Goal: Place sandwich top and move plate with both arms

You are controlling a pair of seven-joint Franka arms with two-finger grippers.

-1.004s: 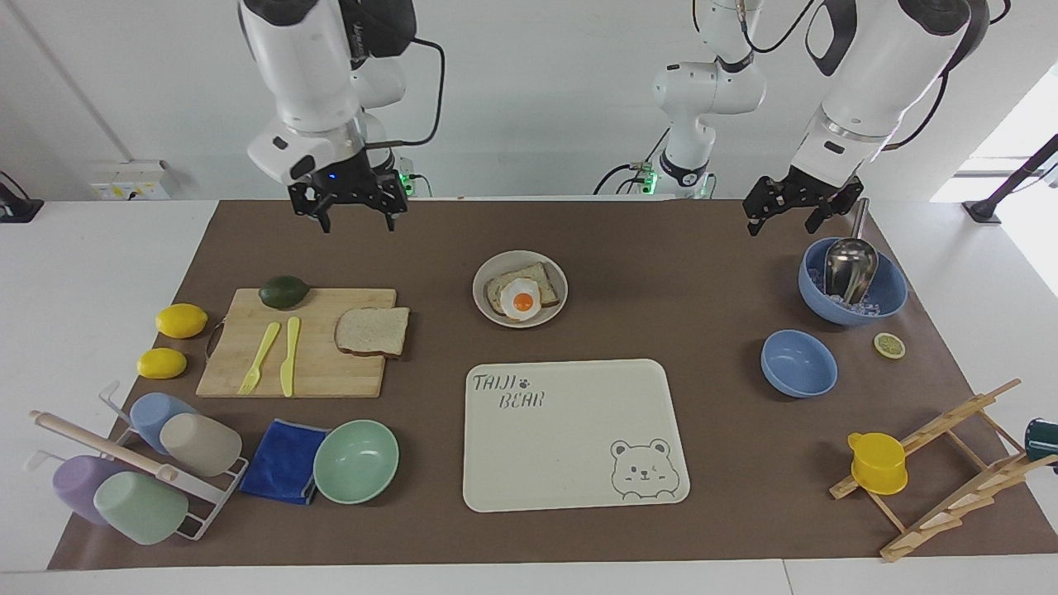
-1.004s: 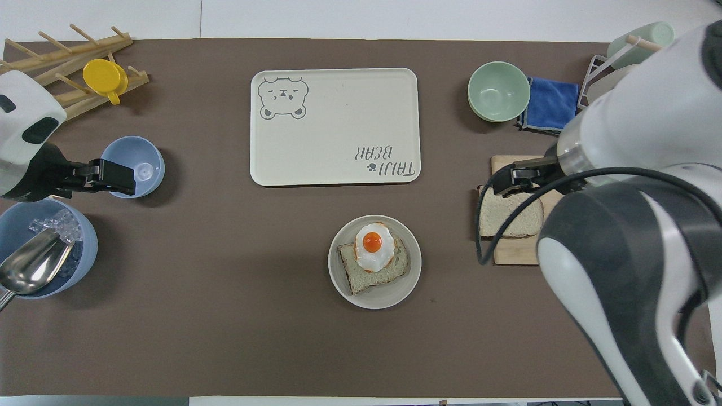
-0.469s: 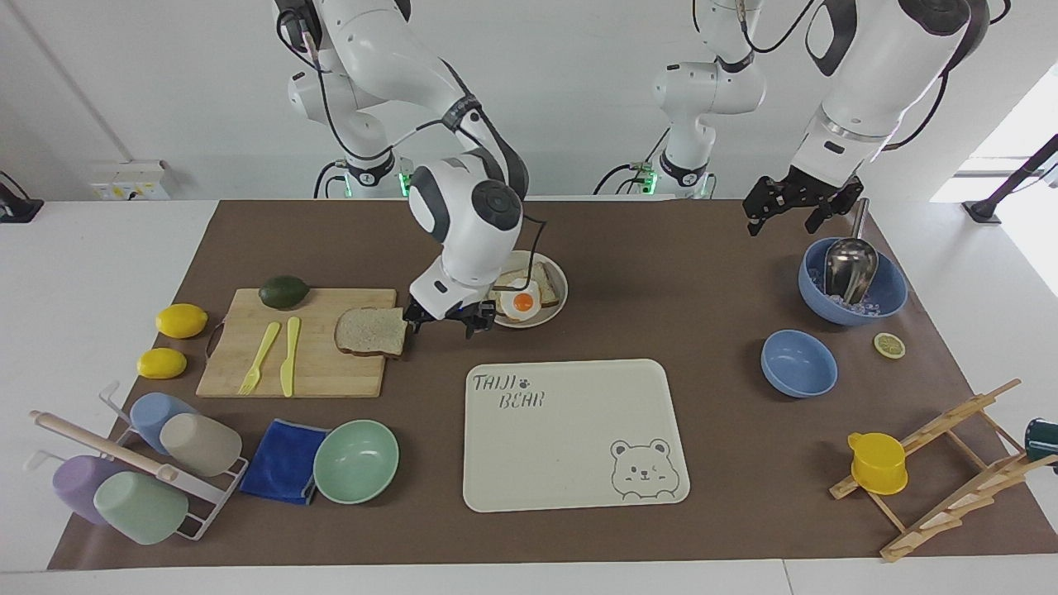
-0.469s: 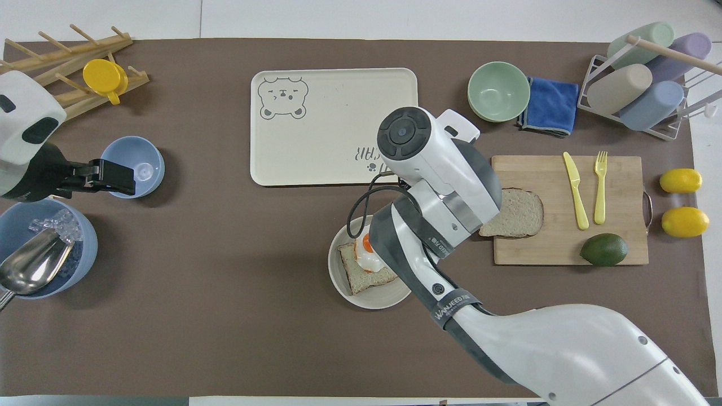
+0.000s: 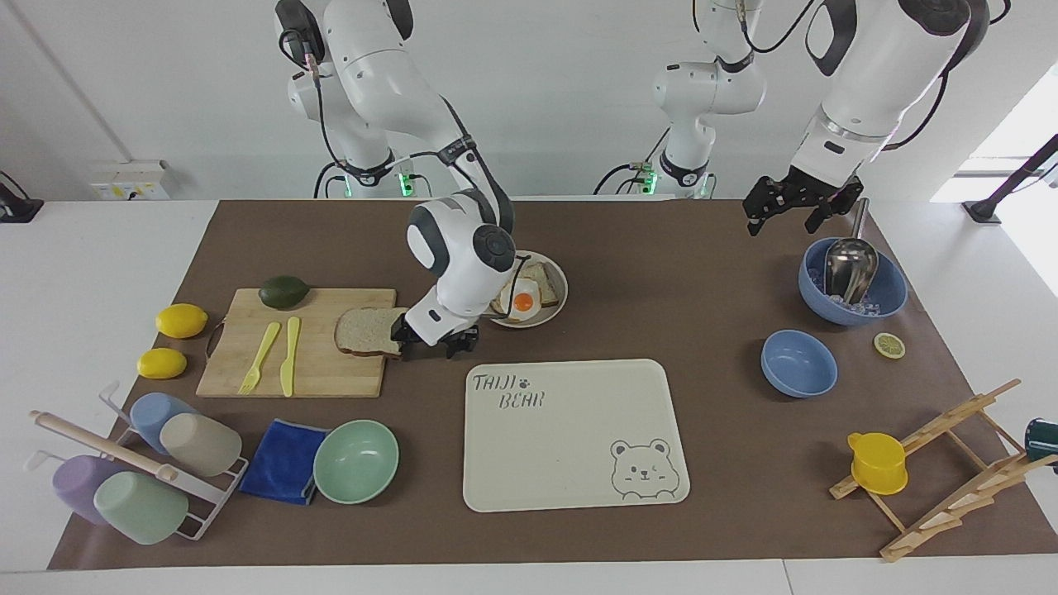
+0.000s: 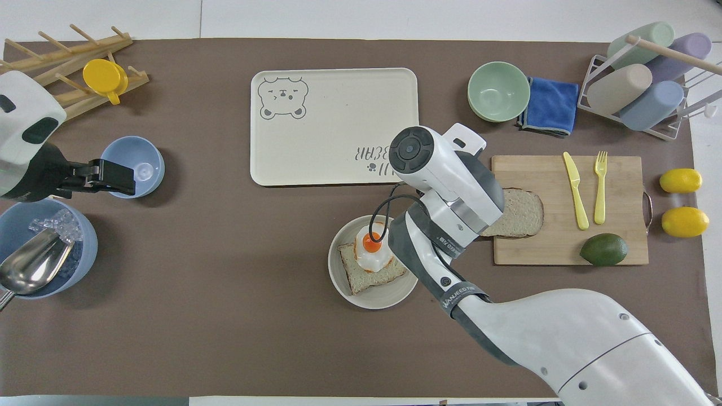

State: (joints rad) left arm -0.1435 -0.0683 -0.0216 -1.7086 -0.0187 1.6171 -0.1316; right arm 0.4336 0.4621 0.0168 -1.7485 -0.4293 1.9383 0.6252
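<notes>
White right arm bends low — right gripper [image 5: 430, 340] released at the sandwich top [image 5: 366, 330] on the board's edge; left gripper [image 5: 792, 207] waits, released.

White counter [image 5: 99, 248] carries a brown mat [image 5: 661, 240] over most of its top, with bare white margins at both ends and along the edge farthest from the robots. Plain white wall [image 5: 579, 99] rises past the counter; a wall socket box [image 5: 131, 179] sits low on it toward the right arm's end. Bright daylight enters from a window [image 5: 1012, 140] at the left arm's end, washing out that corner of the counter.
</notes>
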